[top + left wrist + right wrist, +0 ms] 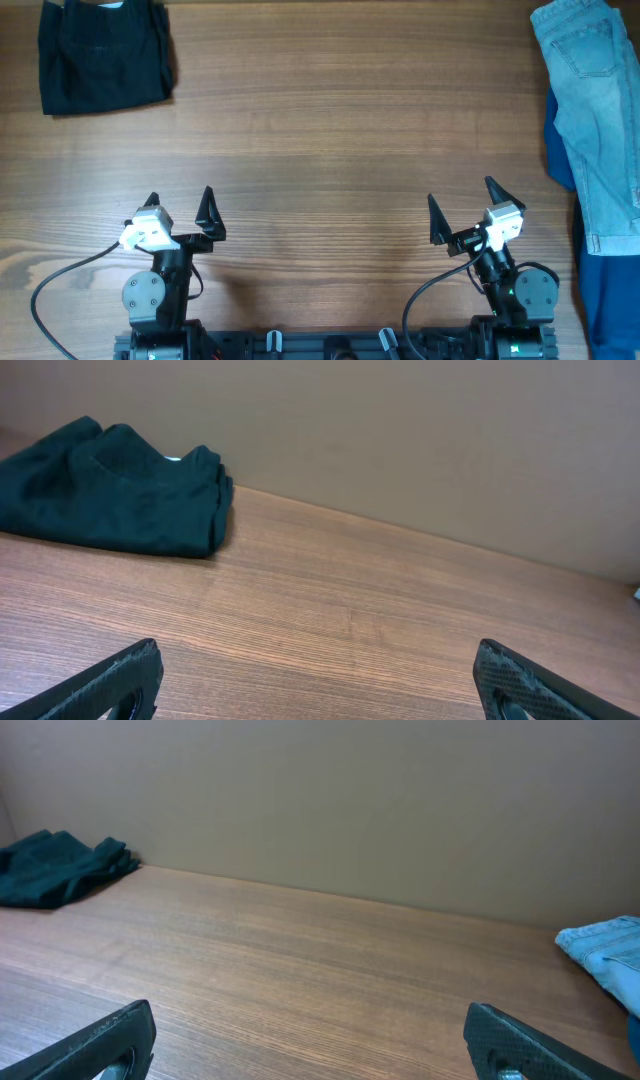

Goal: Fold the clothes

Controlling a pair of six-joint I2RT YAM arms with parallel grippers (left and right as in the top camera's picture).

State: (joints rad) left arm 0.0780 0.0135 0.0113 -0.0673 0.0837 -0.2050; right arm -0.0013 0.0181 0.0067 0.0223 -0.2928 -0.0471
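Observation:
The light-blue denim shorts (595, 110) lie at the table's far right edge, partly over a dark royal-blue garment; a corner shows in the right wrist view (607, 948). My left gripper (180, 207) is open and empty near the front left, fingers wide apart in the left wrist view (318, 680). My right gripper (465, 205) is open and empty near the front right, left of the shorts, with nothing between its fingers in the right wrist view (310, 1038).
A folded black garment (103, 55) lies at the back left corner, also in the left wrist view (115, 500). A dark royal-blue garment (610, 300) lies under and below the shorts at the right edge. A beige wall (330, 800) stands behind the wooden table (330, 130).

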